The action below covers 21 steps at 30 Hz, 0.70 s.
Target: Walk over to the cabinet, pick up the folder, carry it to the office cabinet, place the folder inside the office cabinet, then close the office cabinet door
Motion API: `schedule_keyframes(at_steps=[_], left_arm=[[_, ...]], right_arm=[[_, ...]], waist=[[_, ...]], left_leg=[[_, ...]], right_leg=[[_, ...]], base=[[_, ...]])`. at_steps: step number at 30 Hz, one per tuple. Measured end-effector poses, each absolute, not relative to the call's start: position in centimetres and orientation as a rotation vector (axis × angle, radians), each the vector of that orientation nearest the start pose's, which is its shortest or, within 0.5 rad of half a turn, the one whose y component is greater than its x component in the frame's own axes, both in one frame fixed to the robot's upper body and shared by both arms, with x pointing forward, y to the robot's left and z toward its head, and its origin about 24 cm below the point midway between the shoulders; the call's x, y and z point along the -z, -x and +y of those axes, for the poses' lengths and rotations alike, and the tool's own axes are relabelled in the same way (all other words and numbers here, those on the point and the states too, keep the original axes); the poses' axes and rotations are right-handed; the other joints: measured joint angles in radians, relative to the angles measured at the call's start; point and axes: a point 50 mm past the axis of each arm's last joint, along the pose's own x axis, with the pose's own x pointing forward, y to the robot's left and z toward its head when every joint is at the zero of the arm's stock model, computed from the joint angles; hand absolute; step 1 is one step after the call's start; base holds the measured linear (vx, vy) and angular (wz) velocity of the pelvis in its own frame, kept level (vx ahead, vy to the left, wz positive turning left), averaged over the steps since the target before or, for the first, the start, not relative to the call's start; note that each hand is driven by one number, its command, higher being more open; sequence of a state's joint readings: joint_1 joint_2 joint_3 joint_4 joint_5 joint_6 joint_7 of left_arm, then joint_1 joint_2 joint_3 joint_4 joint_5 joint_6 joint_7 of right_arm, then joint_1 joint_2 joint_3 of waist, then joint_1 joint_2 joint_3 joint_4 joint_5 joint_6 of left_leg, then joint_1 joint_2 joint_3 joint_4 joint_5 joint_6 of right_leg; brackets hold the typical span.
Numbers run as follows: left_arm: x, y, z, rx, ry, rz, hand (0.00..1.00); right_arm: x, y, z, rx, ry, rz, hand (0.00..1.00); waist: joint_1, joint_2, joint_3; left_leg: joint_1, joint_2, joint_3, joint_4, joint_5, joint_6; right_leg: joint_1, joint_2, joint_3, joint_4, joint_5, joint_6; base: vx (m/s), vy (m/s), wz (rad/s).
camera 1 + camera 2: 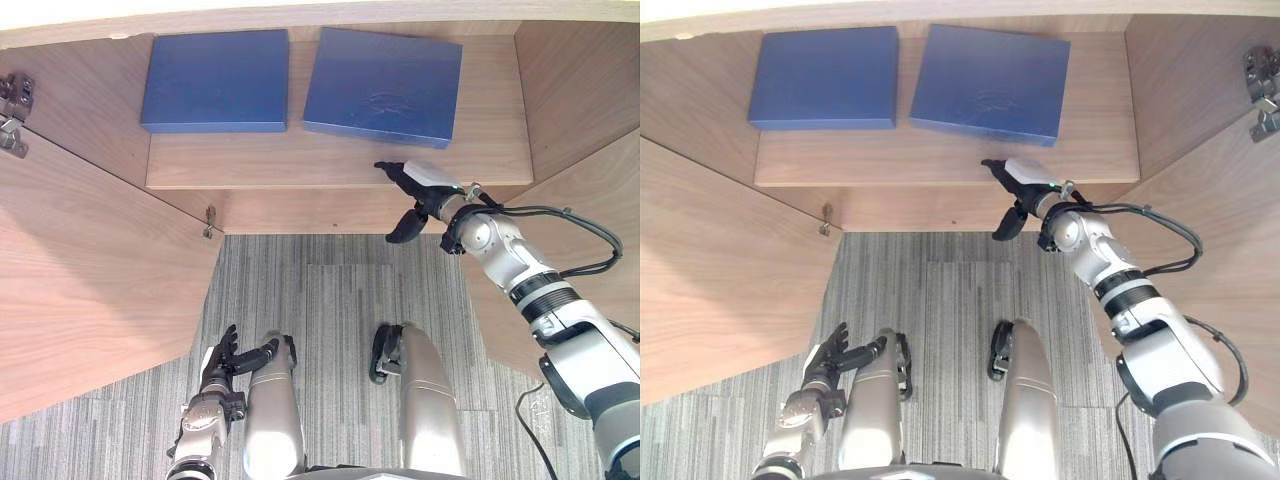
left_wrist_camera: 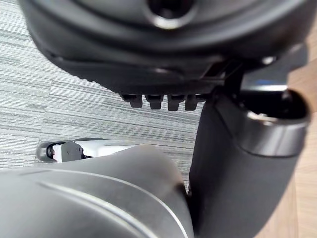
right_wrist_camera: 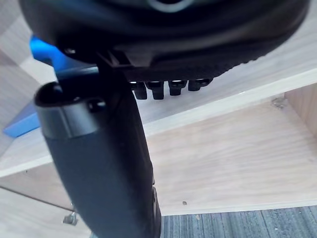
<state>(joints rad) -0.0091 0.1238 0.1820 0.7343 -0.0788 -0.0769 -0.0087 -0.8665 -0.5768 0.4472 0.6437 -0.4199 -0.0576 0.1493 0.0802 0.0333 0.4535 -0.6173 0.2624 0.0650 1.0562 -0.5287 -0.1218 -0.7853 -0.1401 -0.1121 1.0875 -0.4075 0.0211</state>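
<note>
— Two doors stand open. Reading from the left, what lies between them?

— The left door [image 1: 90,300] is swung wide. The left hand [image 1: 222,362] hangs low over the carpet [image 1: 330,300], fingers loosely spread and holding nothing. On the shelf [image 1: 330,165] the left folder [image 1: 215,80] lies flat. The right folder [image 1: 385,85] lies just beside it, turned a little askew, and the two do not touch. The right hand [image 1: 425,192] hovers at the shelf's front lip, just short of the right folder's near edge. Its fingers are slack and apart, with nothing between them. The right door [image 1: 1230,200] closes the row.

— Which step is this, and how is it done well?

— No folder is in either hand and one hand is poised at the shelf, so a pick-up seems likeliest, though a folder just set down would look the same. For a pick-up:
- Draw the right folder forward until its near edge overhangs the lip.
- Pinch it with the thumb above and the fingers below.
- Lift it level, so it neither sags nor nudges its neighbour.
- Bring it straight out between the doors.

If the folder is already placed, take the hand fully clear of the shelf. Then press each door shut with straight fingers near its free edge.
</note>
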Motion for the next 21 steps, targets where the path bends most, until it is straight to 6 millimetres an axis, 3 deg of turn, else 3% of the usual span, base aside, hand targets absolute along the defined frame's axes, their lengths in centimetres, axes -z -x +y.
schedule_keyframes(at_steps=[6, 8, 11, 16, 21], left_arm=[[9.5, -19.4, 22.3, -0.246, 0.028, 0.601, 1.0], [9.5, -19.5, 22.1, -0.245, 0.031, 0.598, 1.0], [9.4, -19.6, 22.0, -0.246, 0.034, 0.588, 1.0], [9.4, -19.7, 21.8, -0.245, 0.03, 0.586, 1.0], [9.5, -19.6, 21.7, -0.237, 0.021, 0.592, 1.0]], right_arm=[[-18.1, -39.9, -18.4, -0.111, 0.973, -0.157, 1.0], [-18.5, -40.0, -18.6, -0.083, 0.959, -0.158, 1.0], [-19.3, -40.4, -18.6, -0.05, 0.954, -0.171, 1.0], [-19.0, -40.5, -18.1, -0.037, 0.967, -0.181, 1.0], [-18.4, -40.7, -17.8, -0.059, 1.111, -0.168, 1.0]], waist=[[0.001, 0.006, 0.003], [0.002, 0.012, 0.006], [0.001, 0.021, 0.009], [-0.005, 0.036, 0.013], [-0.008, 0.045, 0.01]], left_leg=[[-0.043, -0.01, 0.0, 0.034, -0.003, 0.007], [-0.047, -0.011, -0.001, 0.04, -0.004, 0.008], [-0.06, -0.013, -0.004, 0.052, -0.006, 0.014], [-0.063, -0.017, -0.004, 0.054, -0.005, 0.016], [-0.066, -0.025, -0.007, 0.054, -0.004, 0.018]], right_leg=[[-0.036, -0.01, 0.009, 0.008, 0.017, 0.011], [-0.037, -0.012, 0.009, 0.008, 0.018, 0.012], [-0.048, -0.014, 0.011, 0.015, 0.021, 0.013], [-0.052, -0.02, 0.011, 0.02, 0.021, 0.013], [-0.052, -0.029, 0.01, 0.023, 0.02, 0.013]], base=[[-0.04, 0.031, 0.0], [0.0, 0.0, 0.0], [0.0, 0.0, 0.0], [0.0, 0.0, 0.0], [0.0, -0.016, 0.03]])
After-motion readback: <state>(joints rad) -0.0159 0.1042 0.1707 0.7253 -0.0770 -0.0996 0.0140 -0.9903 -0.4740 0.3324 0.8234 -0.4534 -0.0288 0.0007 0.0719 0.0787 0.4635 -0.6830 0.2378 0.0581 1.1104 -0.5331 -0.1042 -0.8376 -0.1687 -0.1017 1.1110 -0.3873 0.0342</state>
